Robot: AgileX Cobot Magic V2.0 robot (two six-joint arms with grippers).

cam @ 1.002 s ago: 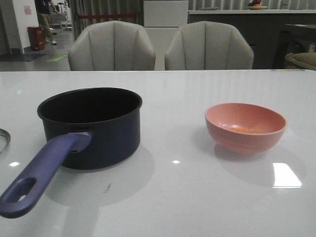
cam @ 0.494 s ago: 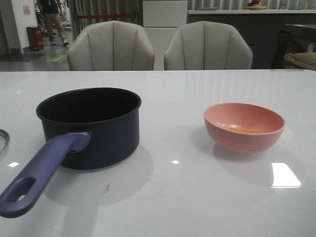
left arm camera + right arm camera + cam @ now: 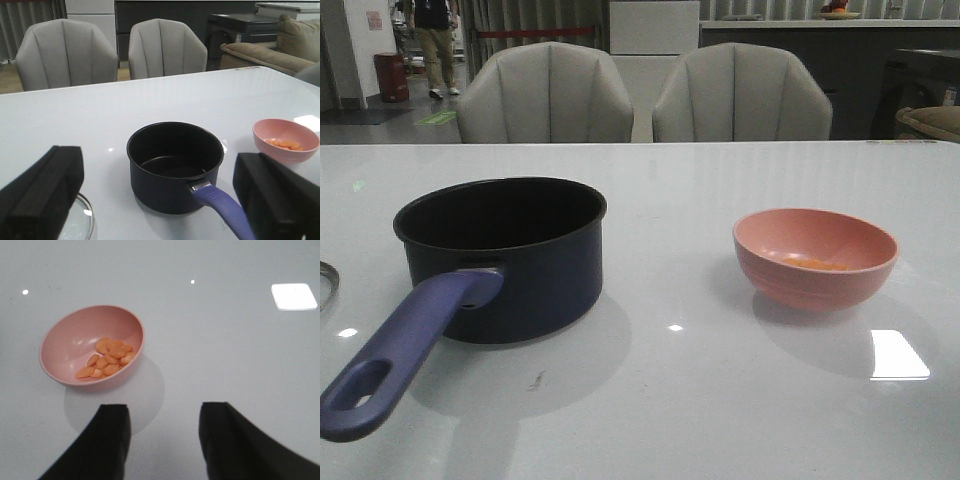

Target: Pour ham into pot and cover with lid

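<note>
You're seeing ham (image 3: 107, 358) sitting in pink bowl (image 3: 815, 256), right of frame; pot (image 3: 502, 255) left, lid (image 3: 82, 222) peeking at far left edge. Right gripper (image 3: 162, 437) hovering near bowl, jaws wide, likely lining up grab. Left gripper (image 3: 160, 192) wide, framing pot.
</note>
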